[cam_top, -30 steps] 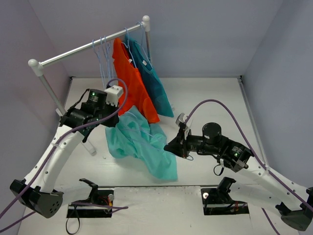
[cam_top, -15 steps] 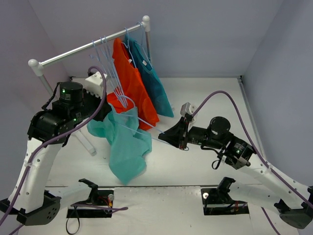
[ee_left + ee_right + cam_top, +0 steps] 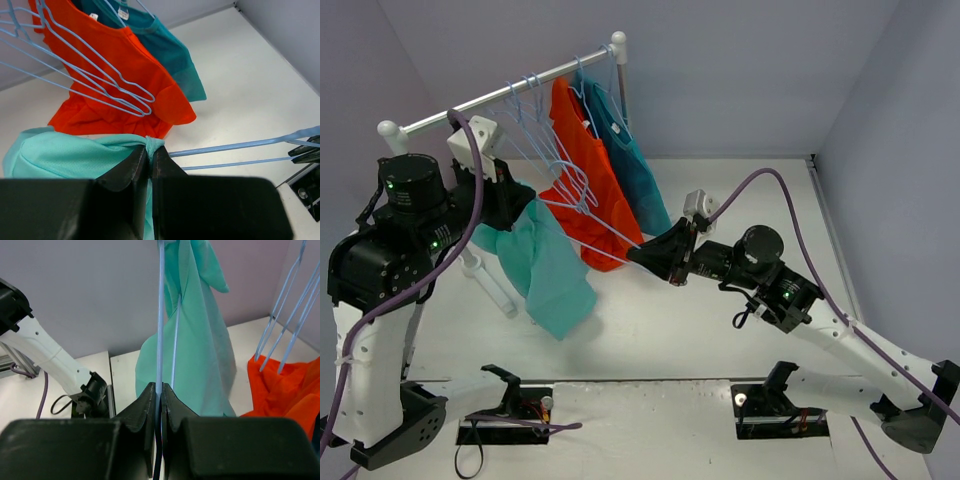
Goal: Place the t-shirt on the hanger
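The mint t-shirt (image 3: 548,270) hangs in the air below my left gripper (image 3: 523,207), its hem off the table. In the left wrist view that gripper (image 3: 149,148) is shut on a bunched fold of the t-shirt (image 3: 60,155). The thin pale blue hanger (image 3: 610,236) stretches from the shirt across to my right gripper (image 3: 640,253). Seen from the right wrist, the gripper (image 3: 161,388) is shut on one hanger wire (image 3: 160,315), and the wires run up into the t-shirt (image 3: 200,345). The hanger (image 3: 240,145) also shows in the left wrist view; its end inside the fabric is hidden.
A white clothes rail (image 3: 500,92) crosses the back left on posts (image 3: 488,282). An orange shirt (image 3: 585,170) and a darker teal shirt (image 3: 632,165) hang from it, with several spare blue hangers (image 3: 533,115) beside them, close to the held hanger.
My left arm has risen and swung left, lifting the t-shirt off the table. The right gripper has followed up and left with the hanger.
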